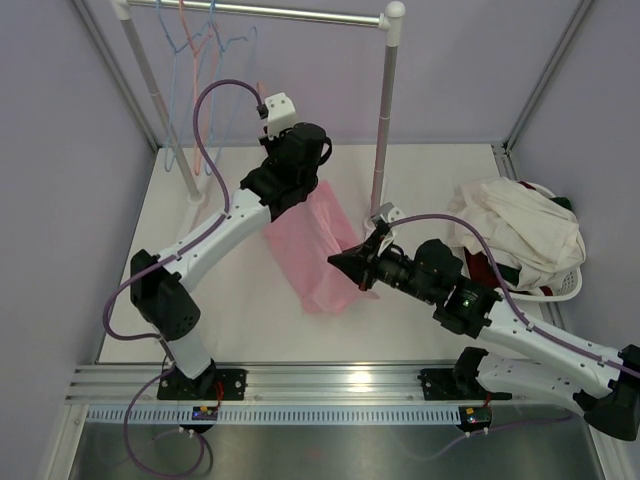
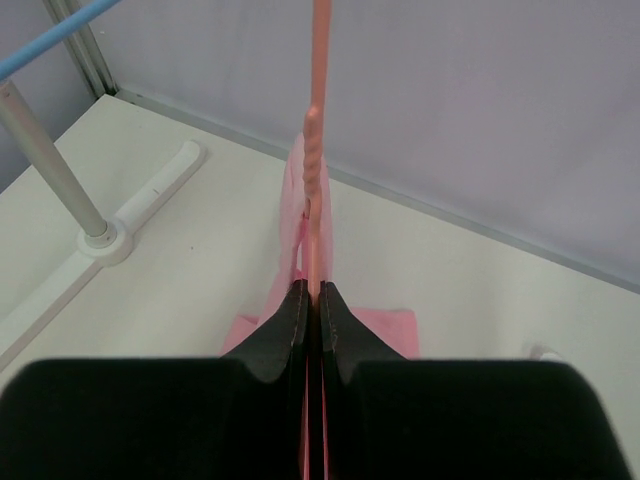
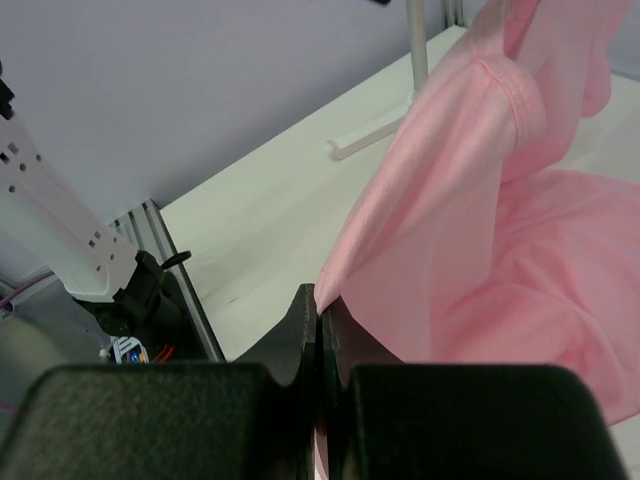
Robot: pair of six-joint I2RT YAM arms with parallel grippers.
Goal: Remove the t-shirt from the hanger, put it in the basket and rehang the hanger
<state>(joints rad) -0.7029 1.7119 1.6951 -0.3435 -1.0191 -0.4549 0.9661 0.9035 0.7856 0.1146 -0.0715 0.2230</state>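
A pink t-shirt (image 1: 318,250) hangs from a salmon wire hanger (image 2: 318,150) and trails onto the white table. My left gripper (image 2: 319,292) is shut on the hanger's shoulder arm, below the twisted neck. In the top view the left gripper (image 1: 298,168) sits above the shirt, and its body hides its fingertips and the hanger. My right gripper (image 1: 338,262) is shut on the shirt's edge at its right side. In the right wrist view the gripper (image 3: 320,298) pinches a fold of the pink cloth (image 3: 480,250).
A clothes rack (image 1: 388,110) stands at the back, with spare blue and pink hangers (image 1: 200,50) on its rail. Its left foot (image 2: 105,240) is near the left gripper. A white basket (image 1: 560,285) heaped with pale laundry (image 1: 520,230) sits at the right.
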